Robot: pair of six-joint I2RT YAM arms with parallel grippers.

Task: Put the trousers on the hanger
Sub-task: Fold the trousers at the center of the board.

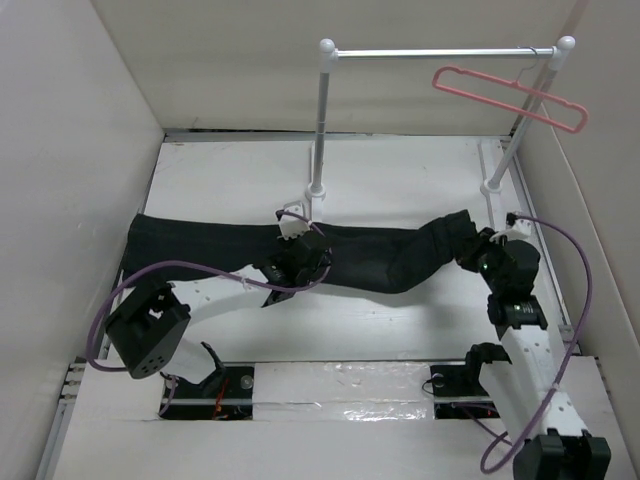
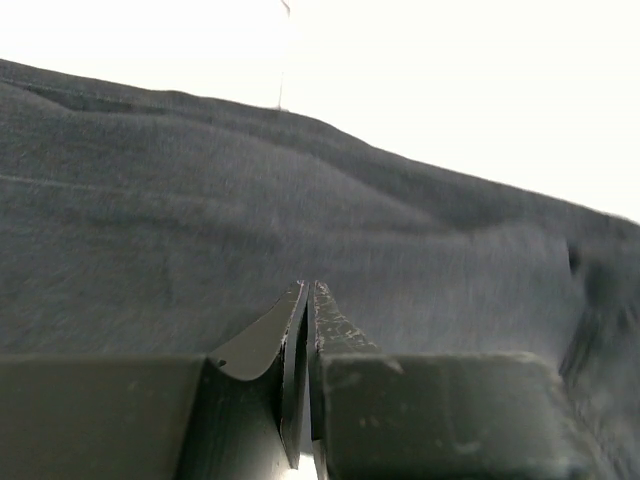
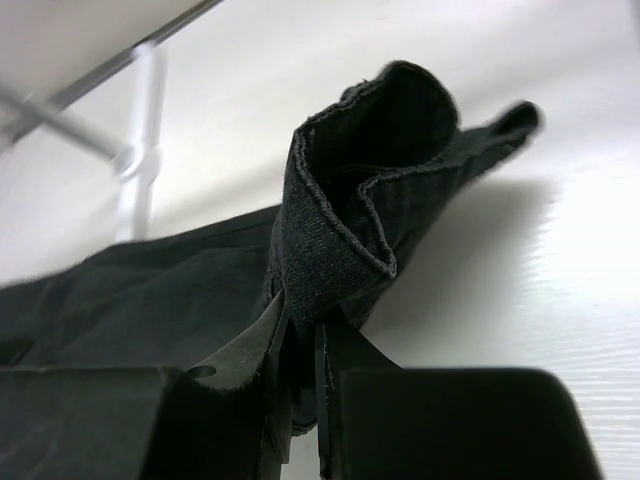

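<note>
The black trousers (image 1: 200, 240) lie stretched left to right across the white table. In the top view my left gripper (image 1: 303, 252) sits on their middle, by the near edge. Its fingers (image 2: 340, 330) are shut, tips against the dark cloth (image 2: 300, 180), and no cloth shows between the pads. At the right end of the trousers my right gripper (image 1: 478, 252) is shut on a folded, seamed end of the cloth (image 3: 370, 200), which stands up from between that gripper's (image 3: 300, 312) jaws. The pink hanger (image 1: 510, 95) hangs tilted from the rail's right end, above and behind the right arm.
A white rail (image 1: 440, 52) on two posts stands at the back of the table, its left post (image 1: 320, 130) just behind the left gripper. That post (image 3: 140, 150) also appears in the right wrist view. White walls (image 1: 70, 150) close in both sides.
</note>
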